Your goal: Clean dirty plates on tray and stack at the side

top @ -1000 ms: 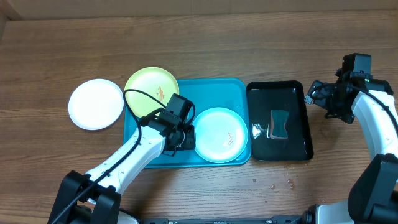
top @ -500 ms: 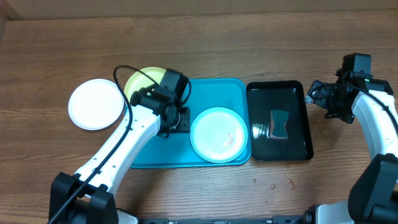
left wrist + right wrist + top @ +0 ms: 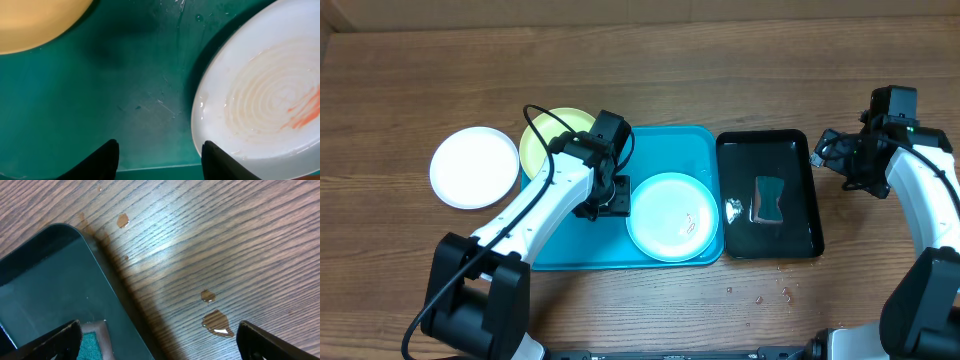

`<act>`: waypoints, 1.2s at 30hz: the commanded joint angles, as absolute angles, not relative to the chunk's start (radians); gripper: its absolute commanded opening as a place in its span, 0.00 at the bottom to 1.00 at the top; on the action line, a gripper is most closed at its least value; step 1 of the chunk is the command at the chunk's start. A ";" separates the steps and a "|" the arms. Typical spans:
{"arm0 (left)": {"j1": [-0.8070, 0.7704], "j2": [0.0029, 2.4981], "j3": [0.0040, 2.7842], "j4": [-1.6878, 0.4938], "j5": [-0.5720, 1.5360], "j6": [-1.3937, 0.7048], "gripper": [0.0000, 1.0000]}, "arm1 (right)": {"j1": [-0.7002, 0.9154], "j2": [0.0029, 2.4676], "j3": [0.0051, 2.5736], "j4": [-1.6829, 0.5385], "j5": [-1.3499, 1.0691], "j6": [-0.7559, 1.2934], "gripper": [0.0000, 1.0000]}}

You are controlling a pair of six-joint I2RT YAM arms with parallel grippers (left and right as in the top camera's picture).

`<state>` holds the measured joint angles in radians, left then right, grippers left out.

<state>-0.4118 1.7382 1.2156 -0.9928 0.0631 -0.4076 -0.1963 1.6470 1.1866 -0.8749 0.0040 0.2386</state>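
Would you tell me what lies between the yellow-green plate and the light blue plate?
Bare, wet tray floor in the left wrist view; overhead, the left gripper hangs above that stretch.

My right gripper hangs over the brown wood-grain table, its two dark fingertips spread wide at the bottom corners. On the left I see the rounded corner of a glossy black plastic tray, with a teal rough-textured pad inside it. Small water drops dot the wood.

no readable text, no labels, no brands — no numbers, no signs
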 commanded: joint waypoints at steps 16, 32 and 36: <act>-0.414 1.745 1.226 -0.997 0.080 -0.389 0.50 | -0.200 1.646 1.205 -0.869 0.005 0.242 1.00; -0.414 1.745 1.226 -0.999 0.124 -0.389 0.37 | -0.200 1.646 1.205 -0.869 0.005 0.242 1.00; -0.414 1.745 1.226 -1.002 0.125 -0.389 0.38 | -0.200 1.646 1.205 -0.869 0.005 0.242 1.00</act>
